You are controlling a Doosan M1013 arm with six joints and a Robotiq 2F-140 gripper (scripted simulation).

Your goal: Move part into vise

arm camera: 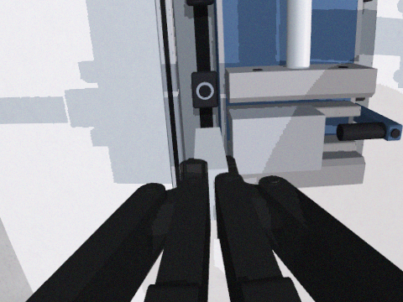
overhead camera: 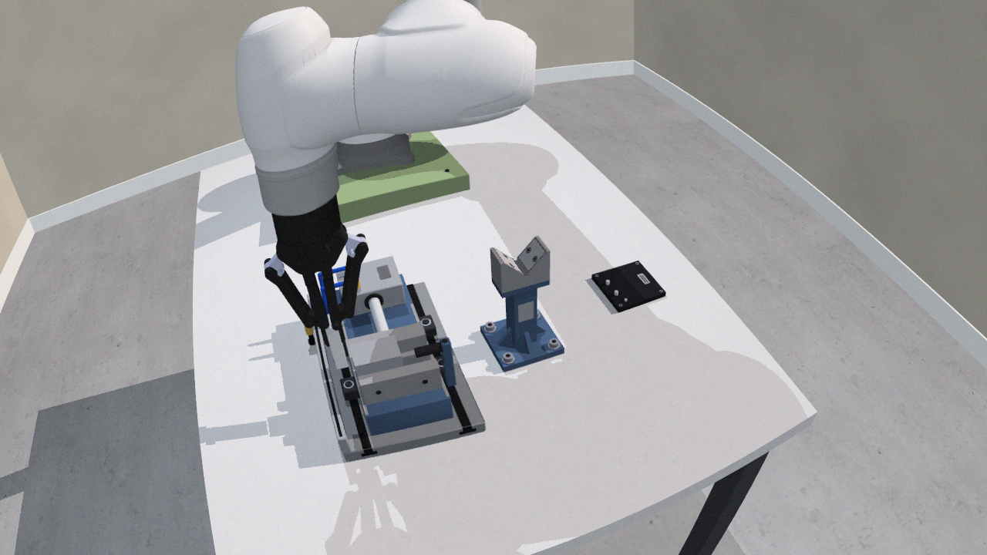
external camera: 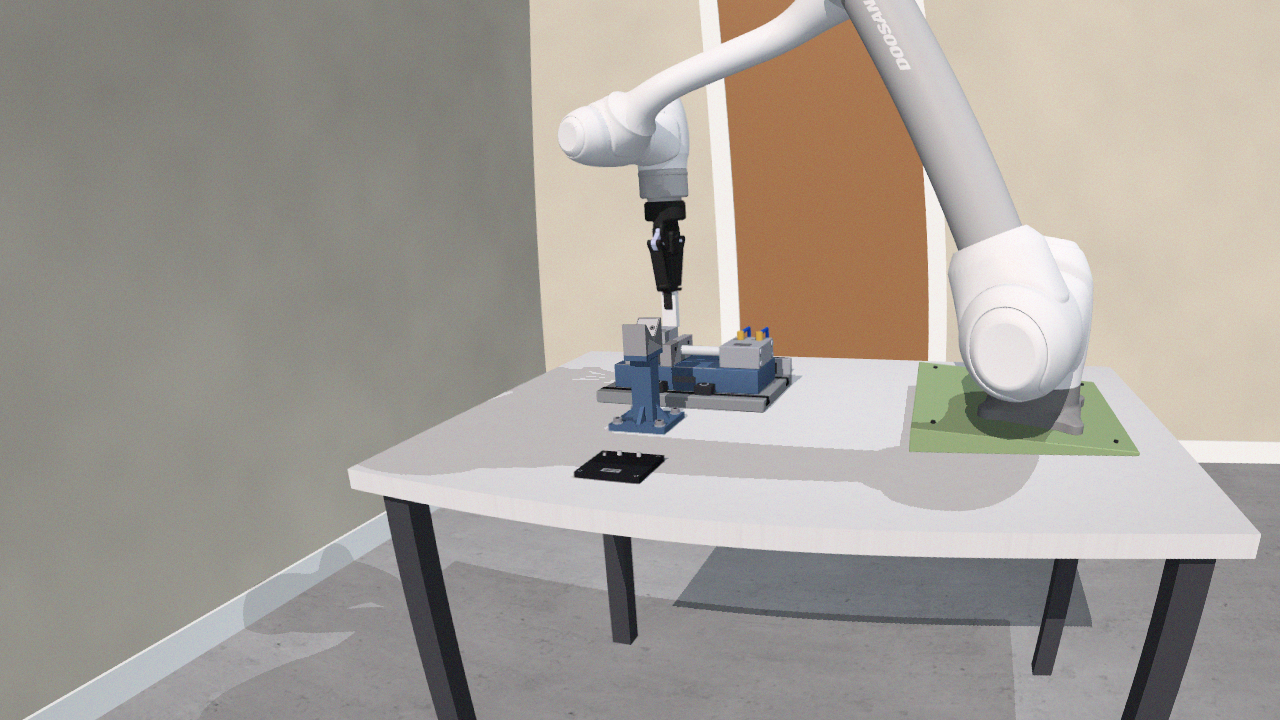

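The grey part (arm camera: 275,140) (overhead camera: 393,358) lies between the jaws of the vise, just below the moving jaw (arm camera: 299,83) on the white cylinder rod (arm camera: 299,6). The black work stop rod (arm camera: 363,131) points at the part's right end, and its tip is close to that end. The fixed jaw is mostly hidden behind the part in the wrist view. The part also shows in the top view (overhead camera: 385,351). My gripper (overhead camera: 322,325) is shut on a light grey piece. It hangs above the left rail of the vise base, clear of the part, and shows in the exterior view (external camera: 667,291).
The blue V-block stand (overhead camera: 520,304) is right of the vise with nothing in it. The black infeed plate (overhead camera: 628,284) lies farther right, bare. The arm's green base plate (overhead camera: 393,180) is at the back.
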